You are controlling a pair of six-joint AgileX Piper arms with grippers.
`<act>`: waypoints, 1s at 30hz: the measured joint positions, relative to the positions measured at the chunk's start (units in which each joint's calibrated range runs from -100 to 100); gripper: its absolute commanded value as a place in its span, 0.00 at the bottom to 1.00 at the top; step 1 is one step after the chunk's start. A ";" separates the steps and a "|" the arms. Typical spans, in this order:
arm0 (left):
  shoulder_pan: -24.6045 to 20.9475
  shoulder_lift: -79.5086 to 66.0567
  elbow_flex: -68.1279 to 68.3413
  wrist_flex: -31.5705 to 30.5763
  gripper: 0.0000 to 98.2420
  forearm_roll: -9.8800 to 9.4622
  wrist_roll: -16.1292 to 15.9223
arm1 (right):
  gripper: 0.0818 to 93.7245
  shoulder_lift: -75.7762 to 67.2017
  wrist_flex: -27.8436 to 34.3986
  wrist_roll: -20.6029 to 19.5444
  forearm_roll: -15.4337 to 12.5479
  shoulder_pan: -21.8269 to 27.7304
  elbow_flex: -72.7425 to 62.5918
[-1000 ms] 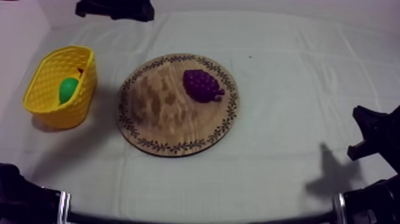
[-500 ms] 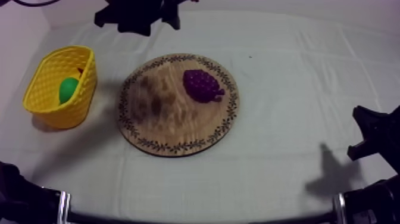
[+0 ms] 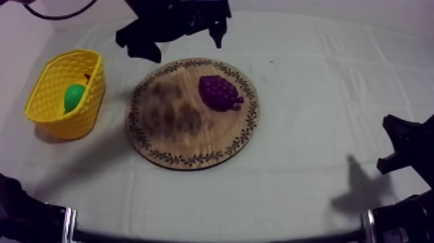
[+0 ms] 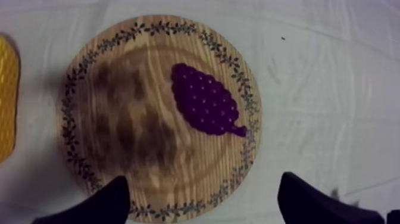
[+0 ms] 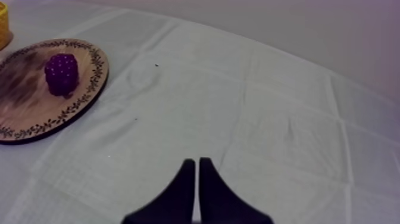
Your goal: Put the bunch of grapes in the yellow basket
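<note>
our left gripper [image 3: 184, 45] hangs over the far side of the board [image 3: 187, 139], its fingers [image 4: 104, 202] wide apart with nothing between them. the grapes [image 3: 219, 92] lie on the board, right of its middle and toward the far rim. the basket [image 3: 81, 123] stands on the bench [image 3: 310, 97] left of the board, apart from it, with a green fruit [image 3: 74, 97] inside. our right gripper [image 5: 196, 170] sits low at the near right, fingers together on nothing.
</note>
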 measured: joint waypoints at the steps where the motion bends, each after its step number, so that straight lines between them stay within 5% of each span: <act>1: -0.06 0.72 -0.27 0.15 0.98 0.06 0.31 | 0.00 0.00 0.00 0.00 0.00 0.00 0.00; 30: -3.53 31.95 -18.11 2.66 0.98 5.68 3.69 | 0.00 0.00 0.00 -0.03 0.00 0.00 0.00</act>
